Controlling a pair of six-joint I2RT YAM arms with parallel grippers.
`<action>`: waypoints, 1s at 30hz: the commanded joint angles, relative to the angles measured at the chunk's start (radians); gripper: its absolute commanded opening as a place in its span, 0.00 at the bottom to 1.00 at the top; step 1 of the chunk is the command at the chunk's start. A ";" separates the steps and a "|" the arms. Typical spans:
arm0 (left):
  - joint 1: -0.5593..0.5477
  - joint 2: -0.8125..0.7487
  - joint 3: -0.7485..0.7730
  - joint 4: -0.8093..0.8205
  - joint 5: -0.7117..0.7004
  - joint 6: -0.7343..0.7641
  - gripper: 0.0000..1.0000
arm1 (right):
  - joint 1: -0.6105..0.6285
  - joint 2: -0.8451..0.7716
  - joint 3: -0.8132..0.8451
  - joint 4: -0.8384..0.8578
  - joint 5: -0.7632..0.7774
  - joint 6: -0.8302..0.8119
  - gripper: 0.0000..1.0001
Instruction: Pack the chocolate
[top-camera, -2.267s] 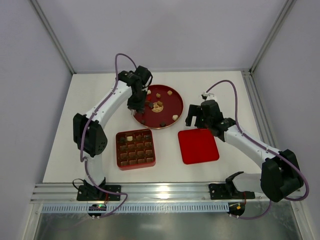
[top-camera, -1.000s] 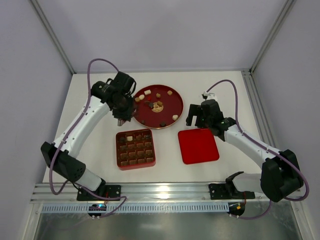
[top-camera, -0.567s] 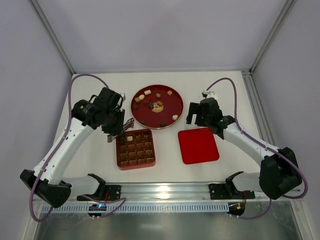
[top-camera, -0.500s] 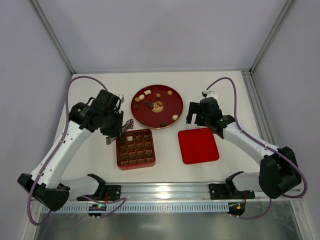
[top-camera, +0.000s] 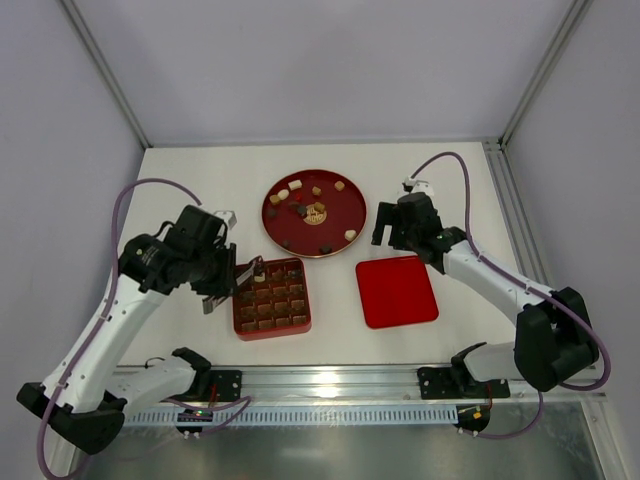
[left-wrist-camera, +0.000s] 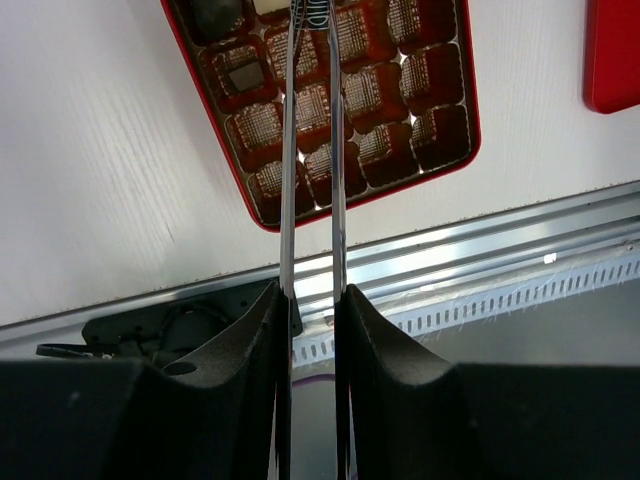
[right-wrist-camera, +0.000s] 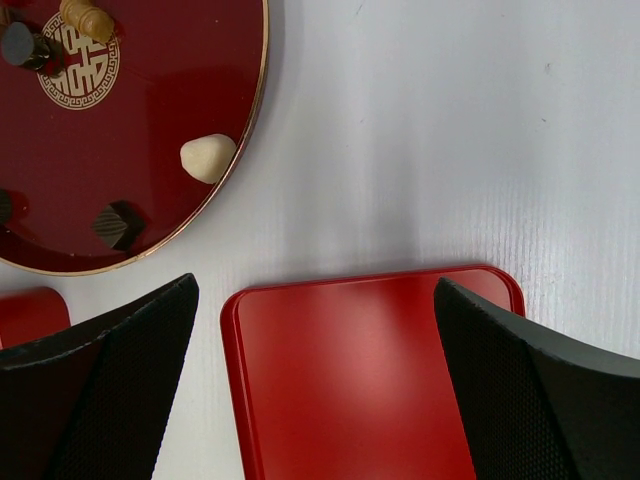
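Observation:
Loose chocolate pieces (top-camera: 350, 235) lie on a round red plate (top-camera: 364, 212); the right wrist view shows a cream one (right-wrist-camera: 207, 157) and a dark one (right-wrist-camera: 115, 224). The square red grid tray (top-camera: 272, 331) holds a dark piece (left-wrist-camera: 243, 78) and a few others in its far rows. My left gripper (left-wrist-camera: 310, 295) is shut on metal tongs (left-wrist-camera: 288, 150), whose tips reach over the tray's far rows. The frame edge cuts off the tips, so anything pinched there is hidden. My right gripper (right-wrist-camera: 320, 400) hangs open above the flat red lid (right-wrist-camera: 350, 380).
The lid (top-camera: 397, 291) lies flat to the right of the tray, below the plate. An aluminium rail (top-camera: 330, 380) runs along the near table edge. White walls enclose the left, back and right sides.
My left arm has swung from the plate down and left, carrying the tongs to the tray's upper left. The right arm has hardly moved.

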 joint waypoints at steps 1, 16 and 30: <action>-0.004 -0.036 -0.019 -0.022 0.028 -0.019 0.29 | -0.003 0.006 0.042 0.014 0.026 -0.002 1.00; -0.009 -0.073 -0.111 -0.004 0.044 -0.061 0.29 | -0.003 0.014 0.028 0.026 0.027 -0.002 1.00; -0.009 -0.067 -0.153 0.047 0.036 -0.079 0.29 | -0.003 0.020 0.021 0.036 0.021 -0.002 1.00</action>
